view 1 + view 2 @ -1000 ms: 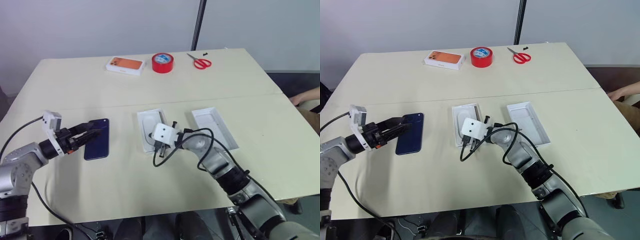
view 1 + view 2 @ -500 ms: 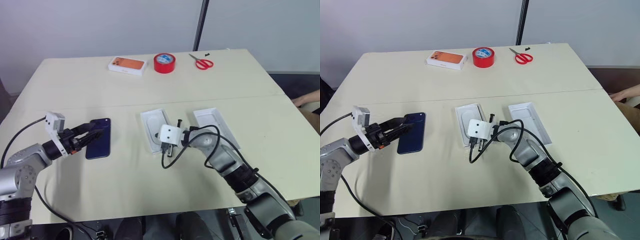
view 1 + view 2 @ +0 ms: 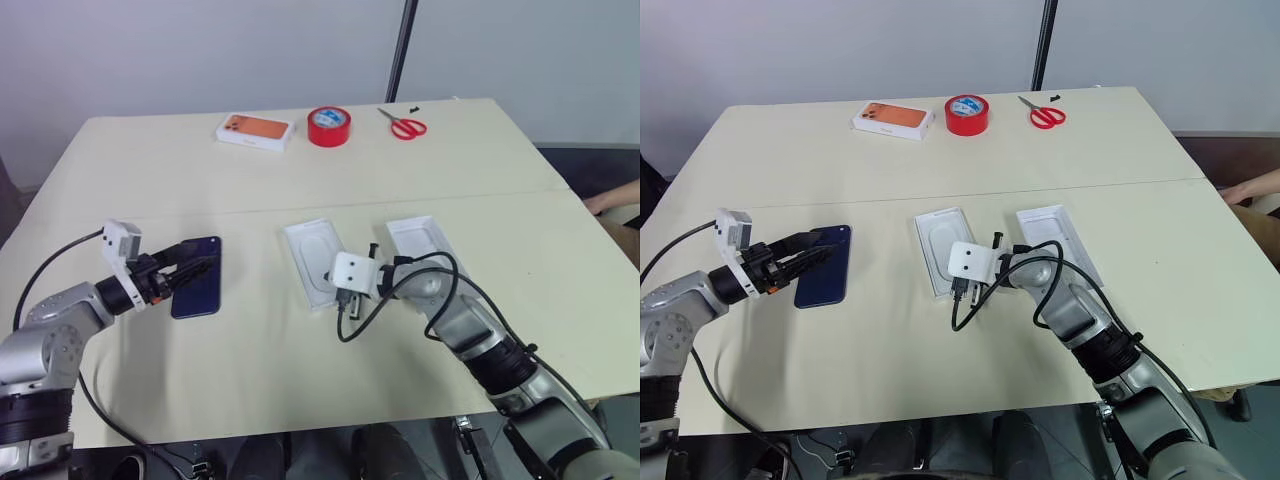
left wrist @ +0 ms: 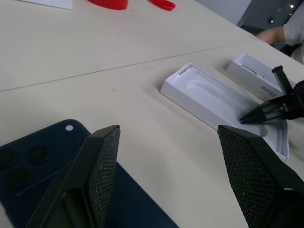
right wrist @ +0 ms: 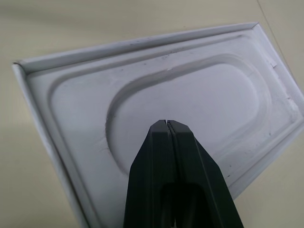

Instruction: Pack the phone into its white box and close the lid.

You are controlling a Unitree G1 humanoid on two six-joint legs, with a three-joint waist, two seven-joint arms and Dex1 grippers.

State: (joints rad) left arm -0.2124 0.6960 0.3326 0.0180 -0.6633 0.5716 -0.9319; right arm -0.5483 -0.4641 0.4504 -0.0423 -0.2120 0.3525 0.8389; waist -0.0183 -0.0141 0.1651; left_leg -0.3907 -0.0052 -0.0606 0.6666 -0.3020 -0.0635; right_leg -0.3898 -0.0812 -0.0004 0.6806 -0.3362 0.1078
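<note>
The dark blue phone [image 3: 196,291] lies flat on the table at the left, camera cluster away from me [image 4: 19,164]. My left gripper [image 3: 203,265] stands open low over the phone's near side, one finger [image 4: 102,166] above the phone, the other finger [image 4: 251,175] above bare table. The white box [image 3: 316,262] is an open tray with an oval recess, at the table's middle. The lid [image 3: 432,250] lies open side up just right of it. My right gripper [image 5: 167,124] is shut, its tip [image 4: 244,119] pointing down over the tray's near end.
At the table's far side lie a white box with an orange top [image 3: 255,131], a red tape roll [image 3: 328,125] and red scissors [image 3: 404,126]. A person's hand [image 3: 612,197] rests at the right edge. A seam crosses the table behind the tray.
My right gripper, still shut, has shifted to the right over the tray's near end. The left gripper has stayed open at the phone. The head view shifted slightly.
</note>
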